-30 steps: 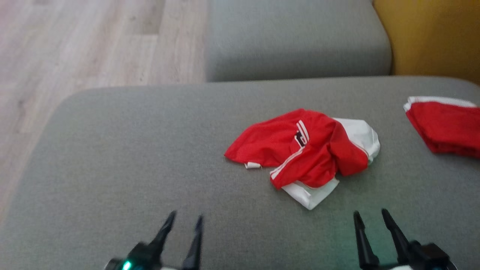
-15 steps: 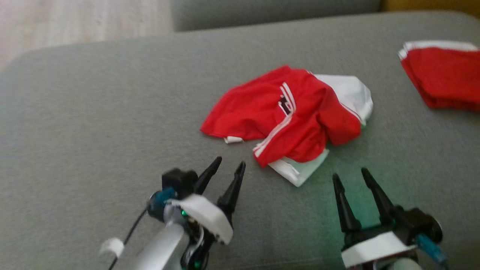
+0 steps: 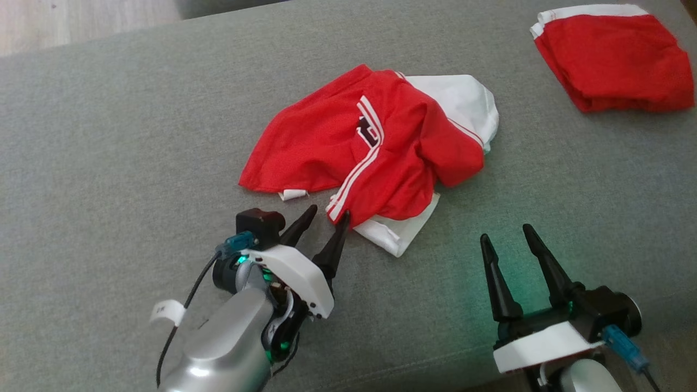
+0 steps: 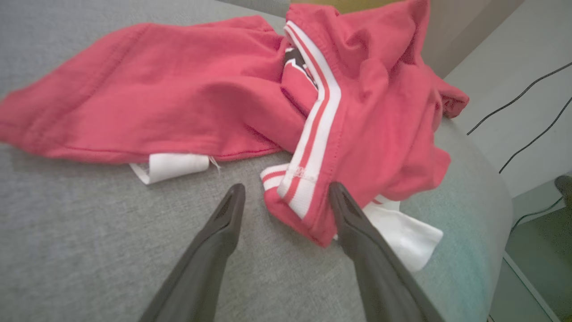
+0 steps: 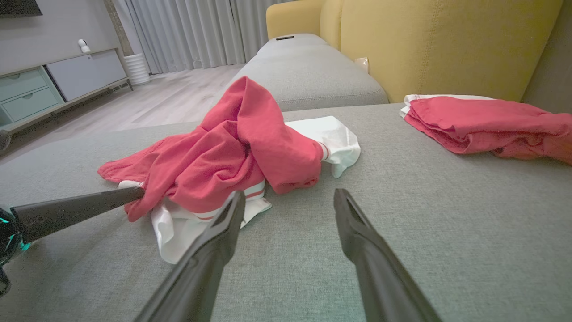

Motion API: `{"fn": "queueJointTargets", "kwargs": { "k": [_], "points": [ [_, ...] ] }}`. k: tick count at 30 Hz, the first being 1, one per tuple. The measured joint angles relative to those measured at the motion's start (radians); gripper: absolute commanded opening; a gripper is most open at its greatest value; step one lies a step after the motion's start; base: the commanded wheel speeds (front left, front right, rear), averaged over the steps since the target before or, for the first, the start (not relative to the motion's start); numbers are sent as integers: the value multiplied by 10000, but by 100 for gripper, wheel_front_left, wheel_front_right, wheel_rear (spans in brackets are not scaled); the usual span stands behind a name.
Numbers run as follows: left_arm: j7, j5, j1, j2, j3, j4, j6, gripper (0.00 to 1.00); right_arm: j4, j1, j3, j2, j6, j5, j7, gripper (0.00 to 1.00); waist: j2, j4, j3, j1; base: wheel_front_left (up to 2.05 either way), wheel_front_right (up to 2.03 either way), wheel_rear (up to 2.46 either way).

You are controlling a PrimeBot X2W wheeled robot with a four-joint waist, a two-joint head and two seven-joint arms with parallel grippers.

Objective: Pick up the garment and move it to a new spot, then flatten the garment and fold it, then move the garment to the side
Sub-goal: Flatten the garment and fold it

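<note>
A crumpled red and white garment (image 3: 375,147) with white stripes lies in a heap on the grey sofa seat (image 3: 109,136). My left gripper (image 3: 328,213) is open at the garment's near edge, and the striped hem (image 4: 298,190) sits between its two fingers. One fingertip (image 3: 343,218) touches the red fabric. My right gripper (image 3: 503,234) is open over bare cushion, to the right of the garment's white corner (image 3: 400,239) and apart from it. From the right wrist the garment (image 5: 232,156) rises ahead and to the left, with the left arm's finger (image 5: 76,210) reaching its edge.
A second red garment (image 3: 612,54), folded, lies at the far right of the seat. Behind it stands a yellow sofa back (image 5: 447,40). Another grey cushion (image 5: 308,71) continues beyond. Wooden floor (image 3: 65,22) lies off the seat's far left, and the seat's right edge (image 4: 491,188) drops away.
The head camera tilted down and closer. My left gripper moved forward to the garment's near hem and now straddles it. The right gripper stayed at about the same height, still open.
</note>
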Motion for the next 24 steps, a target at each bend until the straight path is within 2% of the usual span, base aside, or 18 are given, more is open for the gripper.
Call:
{"fn": "queueJointTargets", "kwargs": {
  "k": [3,4,5,7,8,13,19,22,24],
  "points": [
    [0,-96,-101,-6,-222,272,-31,99,-4,-6,4,0,0,0,0,100,0,-85,34,-1,0,0,0],
    [0,-130,-148,0,-345,324,-100,71,-6,-9,10,0,0,0,0,100,0,-103,37,-1,0,0,0],
    [0,-134,-190,-4,-416,339,-169,47,-6,-17,15,0,0,0,0,100,0,-113,37,-1,0,0,0],
    [0,-159,-253,-4,-543,316,-274,23,-8,-31,19,0,0,2,0,100,0,-130,26,-1,0,0,0],
    [0,-100,-285,-6,-569,288,-295,0,-8,-38,31,0,0,2,0,100,0,-135,9,-1,0,0,0],
    [0,738,-400,-2,-610,-123,-362,0,12,-46,104,0,0,33,0,100,0,-180,-229,-1,0,0,0],
    [0,1231,-399,4,-729,-1321,-671,0,65,-3,311,0,0,182,0,100,0,-363,-780,-3,0,0,0],
    [0,1160,-648,6,-1168,-1816,-792,0,67,0,487,-4,0,347,0,100,0,-597,-1022,-3,0,0,0],
    [10,675,-1198,0,-1394,-2021,-796,0,77,7,570,-4,0,487,0,100,0,-793,-1167,-3,0,0,0]
  ]
}}
